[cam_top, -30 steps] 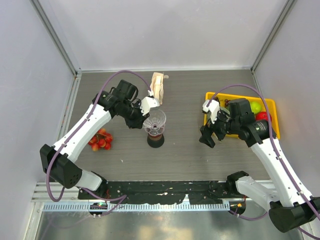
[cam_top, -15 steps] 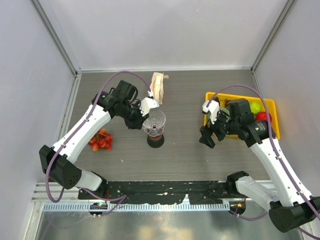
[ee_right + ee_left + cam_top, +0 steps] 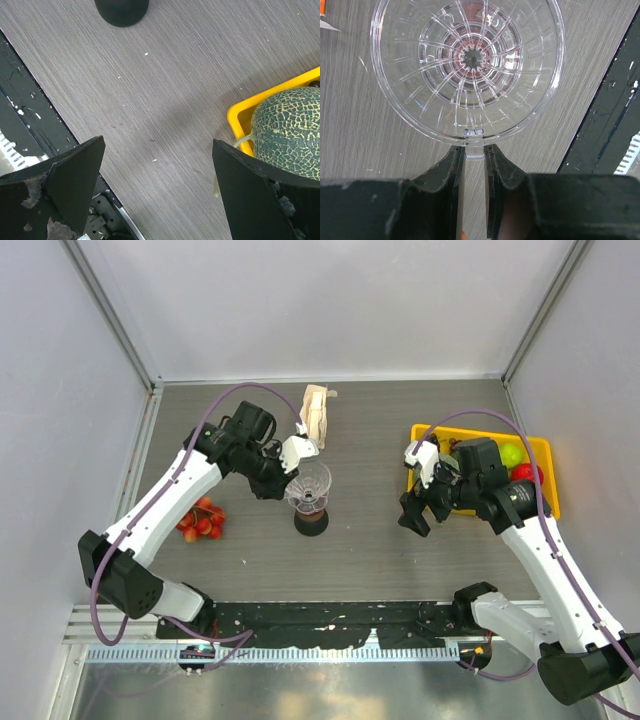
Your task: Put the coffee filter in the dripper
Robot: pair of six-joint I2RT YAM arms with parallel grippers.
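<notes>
Gray wood-grain table (image 3: 380, 540). Directly on it: dark round cup (image 3: 311, 523) near center; cluster of small red fruit (image 3: 201, 521) to the L; upright beige packet (image 3: 317, 416) toward the back; yellow tray (image 3: 535, 442) at R, holding fruit, incl. 1 netted melon (image 3: 287, 135).

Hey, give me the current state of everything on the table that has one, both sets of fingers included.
dripper: upright over the dark cup, no filter inside.
left fingers: shut on the dripper's rim tab.
right fingers: open, holding nothing.
filter packet: standing upright.
yellow tray: holds a melon.
</notes>
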